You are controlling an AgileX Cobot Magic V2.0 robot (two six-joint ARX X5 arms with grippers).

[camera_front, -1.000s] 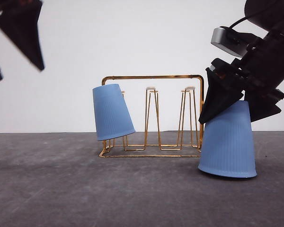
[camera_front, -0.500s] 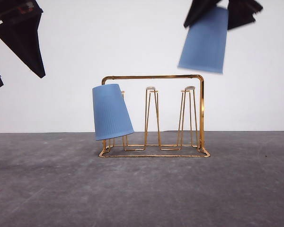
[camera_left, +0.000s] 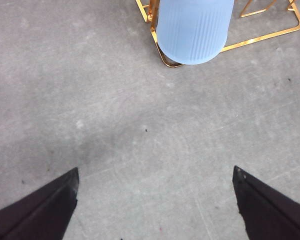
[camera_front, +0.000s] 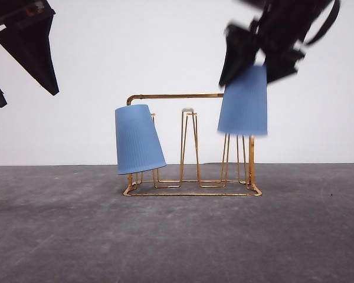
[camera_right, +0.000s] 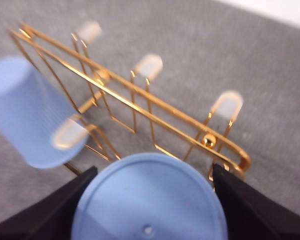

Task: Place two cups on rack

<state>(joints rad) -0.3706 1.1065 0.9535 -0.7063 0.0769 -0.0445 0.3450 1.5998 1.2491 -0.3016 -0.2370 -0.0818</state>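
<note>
Now, your left pincer (camera_front: 15,56) hangs high at far left, fingers spread wide, holding nothing. One cup (camera_front: 138,140) sits upside down, tilted, on the left prong of the rack (camera_front: 192,144) on the tabletop (camera_front: 177,236). Your right pincer (camera_front: 259,50) clenches the second cup (camera_front: 243,100), upside down, over the right prongs.

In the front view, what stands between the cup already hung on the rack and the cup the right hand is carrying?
One bare white-tipped prong of the gold rack stands between the hung cup and the carried cup in the right hand.
</note>
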